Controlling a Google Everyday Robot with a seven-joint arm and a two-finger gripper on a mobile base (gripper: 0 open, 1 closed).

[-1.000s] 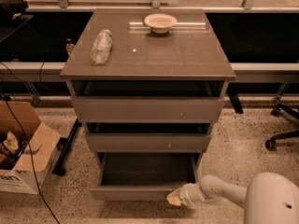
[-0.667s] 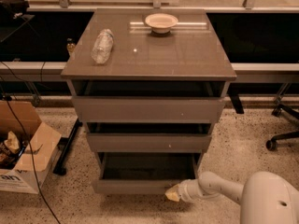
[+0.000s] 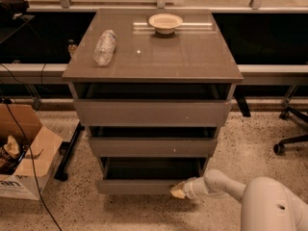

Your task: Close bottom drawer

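Camera view.

Item: bottom drawer (image 3: pixel 144 185). Lowest of three grey-brown drawers below the counter's (image 3: pixel 192 57) front edge. Flat front, no handle. Stands partly open, with a dark gap showing above its front panel; its inside is in shadow and hard to make out.

Item: gripper (image 3: pixel 178 191). Pale yellowish tip, low by the floor, touching the right end of the bottom drawer's front. Whether it is released or clenched cannot be told.

Item: arm (image 3: pixel 219 183). White, reaching leftward from the frame's lower right corner; its bulky base is cut off there.

Also on the counter: bottle (image 3: pixel 104 47), lying near the left edge; bowl (image 3: pixel 165 22), near the back edge.
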